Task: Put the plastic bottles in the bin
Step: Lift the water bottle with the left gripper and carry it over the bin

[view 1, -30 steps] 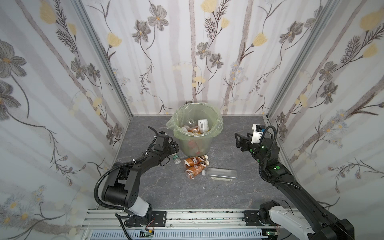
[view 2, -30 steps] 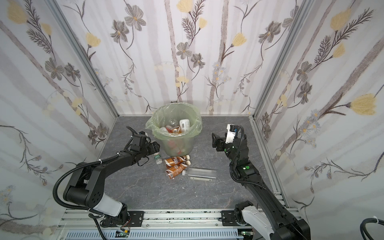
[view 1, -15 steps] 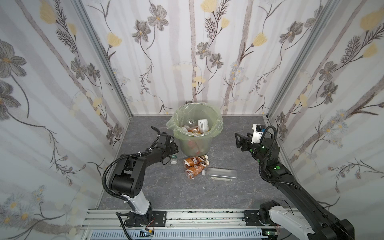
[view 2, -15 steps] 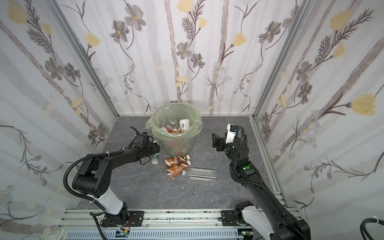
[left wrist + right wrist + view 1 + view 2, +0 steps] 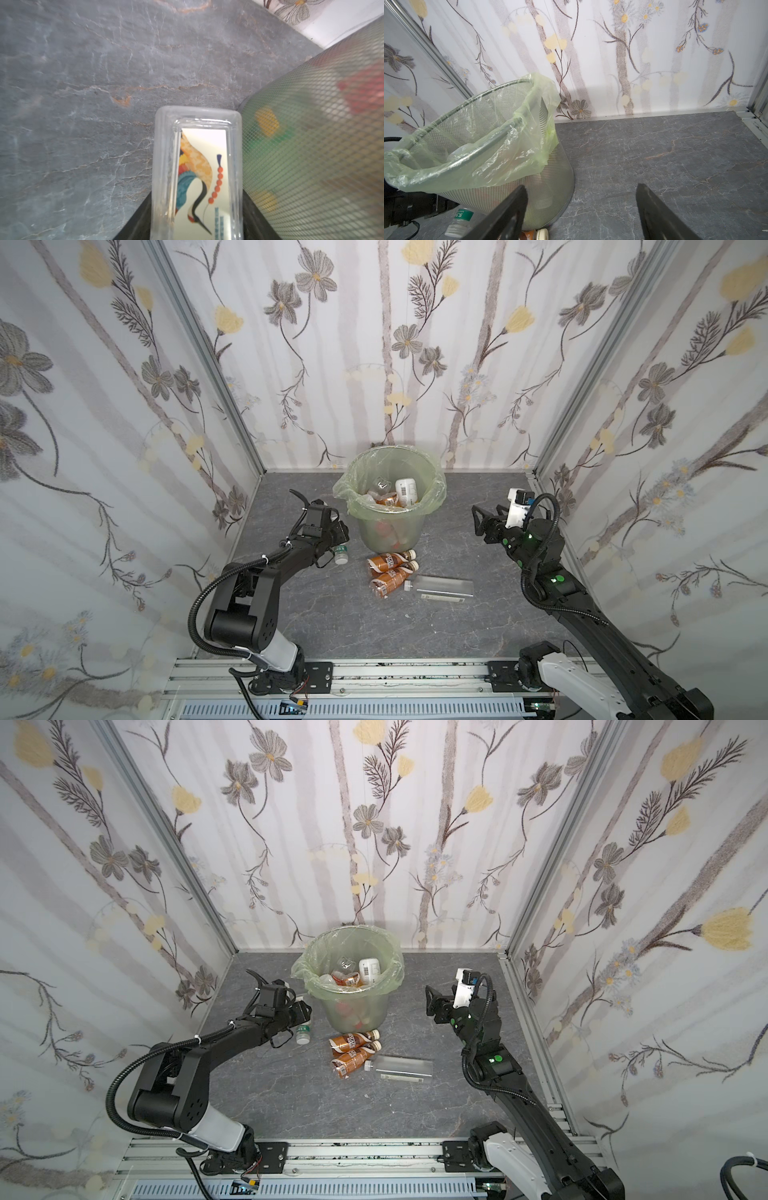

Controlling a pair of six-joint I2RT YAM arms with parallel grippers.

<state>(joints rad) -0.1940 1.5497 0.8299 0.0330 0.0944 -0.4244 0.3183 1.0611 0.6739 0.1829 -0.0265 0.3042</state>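
The change is all on the left. A second ago the left tool (image 5: pixel 336 536) stood wide above a small clear bottle (image 5: pixel 340 552) lying on the table (image 5: pixel 316 622). Now it is down on that bottle with its jaws drawn in tight on the flat sides. In the left wrist view the bottle's base and its crane-printed label stick out past the tool, just beside the mesh wall of the bin (image 5: pixel 390 533). In both top views only the bottle's green band and white cap show below the tool. The bottle looks to be still at table level (whether it has left the surface, I cannot tell). So the pick seems made, and I judge that a lift over the rim and a release are what remain for this one.

The bin stands where it stood, with bottles already heaped inside. In front of it the two brown-labelled bottles (image 5: pixel 386 561) lie side by side, and the clear square bottle (image 5: pixel 442 589) lies just beside them. All three are unmoved and remain to be collected. The right tool (image 5: pixel 478 522) keeps its pose to the right of the bin, jaws wide and holding nothing, well apart from every bottle.
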